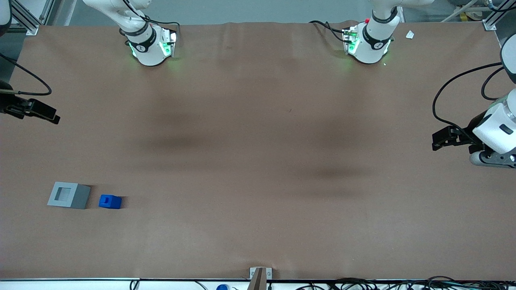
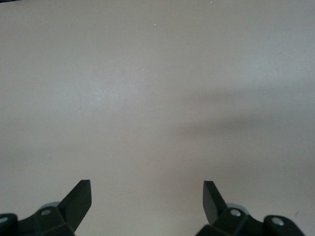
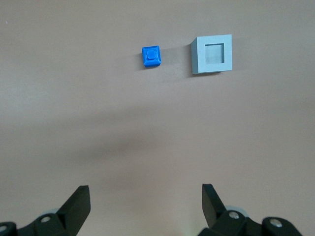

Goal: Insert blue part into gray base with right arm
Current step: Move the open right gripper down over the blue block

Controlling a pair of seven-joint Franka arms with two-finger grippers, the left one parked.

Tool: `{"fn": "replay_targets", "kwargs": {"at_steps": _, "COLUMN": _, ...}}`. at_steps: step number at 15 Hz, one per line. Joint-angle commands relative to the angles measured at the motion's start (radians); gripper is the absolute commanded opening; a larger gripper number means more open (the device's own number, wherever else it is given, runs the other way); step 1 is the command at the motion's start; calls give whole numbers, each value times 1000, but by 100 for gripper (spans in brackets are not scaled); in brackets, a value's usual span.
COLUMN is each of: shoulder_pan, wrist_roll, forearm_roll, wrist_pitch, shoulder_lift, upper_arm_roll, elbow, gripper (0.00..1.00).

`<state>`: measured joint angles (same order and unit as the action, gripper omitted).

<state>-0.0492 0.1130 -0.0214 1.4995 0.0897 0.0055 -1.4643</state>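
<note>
Hand (image 3: 145,204) of the right arm (image 1: 24,108) hangs above the brown surface (image 1: 258,161) at the working arm's end of the table, its two dark fingers (image 3: 78,201) spread wide with nothing between them, only bare surface beneath.

Nearest the front camera sit the two task pieces, low on the surface toward the working arm's end. One is the blue part (image 1: 110,201), a small bright-blue block, roughly cubic, with a little raised stub on its top face; from the wrist view (image 3: 151,56) that top looks square with bevelled edges and a round nub in the middle. Just beside it, with a narrow strip of bare surface between them so they do not touch, stands the gray base (image 1: 68,195), a light-gray square block about twice as wide, with a square recessed socket open in its top (image 3: 212,53). The socket holds nothing. Both rest flat and upright.

Farther from the front camera than these two, the hand hovers well apart from them, clear of both. From the wrist, the blue part and the gray base lie ahead of the open fingertips, side by side.
</note>
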Motion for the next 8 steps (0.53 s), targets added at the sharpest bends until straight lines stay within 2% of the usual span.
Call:
{"fn": "replay_targets", "kwargs": {"at_steps": 1, "shoulder_pan": 5, "wrist_roll": -33, "forearm_roll": -8, "wrist_pitch": -13, "shoulder_lift": -21, "upper_arm_roll": -2, "elbow": -14, "gripper": 100}}
{"fn": "replay_targets", "kwargs": {"at_steps": 5, "shoulder_pan": -1, "wrist_roll": -35, "forearm_roll": -6, "wrist_pitch": -1, "shoulder_lift": -12, "upper_arm_roll": -6, "elbow": -5, "gripper": 100}}
{"fn": "replay_targets", "kwargs": {"at_steps": 8, "shoulder_pan": -9, "wrist_roll": -36, "forearm_roll": -11, "wrist_pitch": 53, "shoulder_lift": 60, "upper_arm_roll": -7, "elbow": -7, "gripper": 100}}
